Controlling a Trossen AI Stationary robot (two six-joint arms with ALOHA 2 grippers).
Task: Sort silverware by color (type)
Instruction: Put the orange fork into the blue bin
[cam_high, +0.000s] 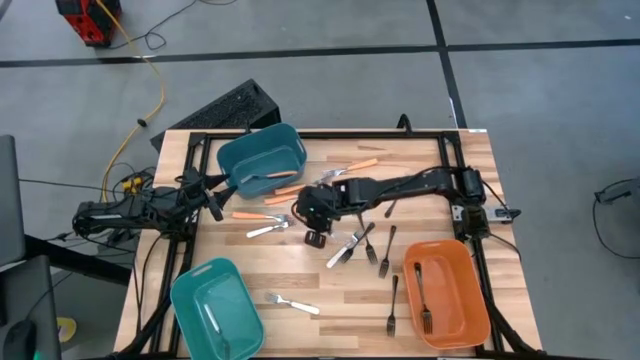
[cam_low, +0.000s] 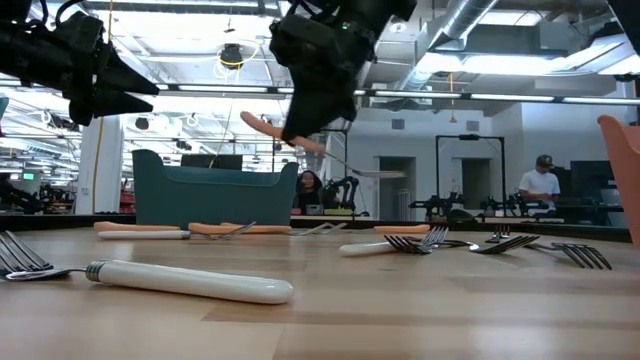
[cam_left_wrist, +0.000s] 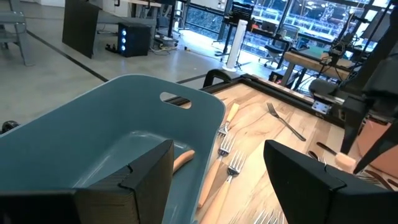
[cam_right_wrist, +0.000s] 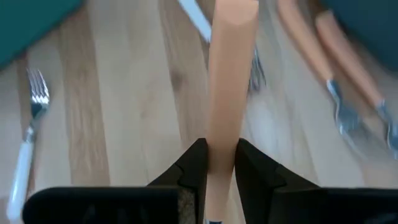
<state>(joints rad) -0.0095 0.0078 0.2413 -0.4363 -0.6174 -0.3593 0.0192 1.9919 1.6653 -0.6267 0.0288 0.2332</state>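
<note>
Right gripper (cam_right_wrist: 221, 163) fingers are clamped on the handle of an orange-handled fork (cam_right_wrist: 231, 74); the grip is narrow and sits on one end of the handle, with the rest cantilevered forward, tines not seen in the wrist view. In the low view the fork (cam_low: 285, 135) is held well clear of the table (cam_high: 330, 300), tilted. Risk as judged: with so small a contact patch the fork could pivot or slip during the carry, landing among the loose forks below; a tilted release could also leave it hung on the rim of the teal bin (cam_high: 262, 157), which already holds one orange-handled fork. The fork reads as a smooth, matte peach-orange handle, thin and light, likely slick. The gripper is placed over table centre, just beside that bin, above a cluster of orange-handled and white forks. Left gripper (cam_left_wrist: 217, 180) is parked at the table's left edge facing the same bin, fingers spread and holding nothing. Black forks lie towards the orange bin (cam_high: 447, 292).
</note>
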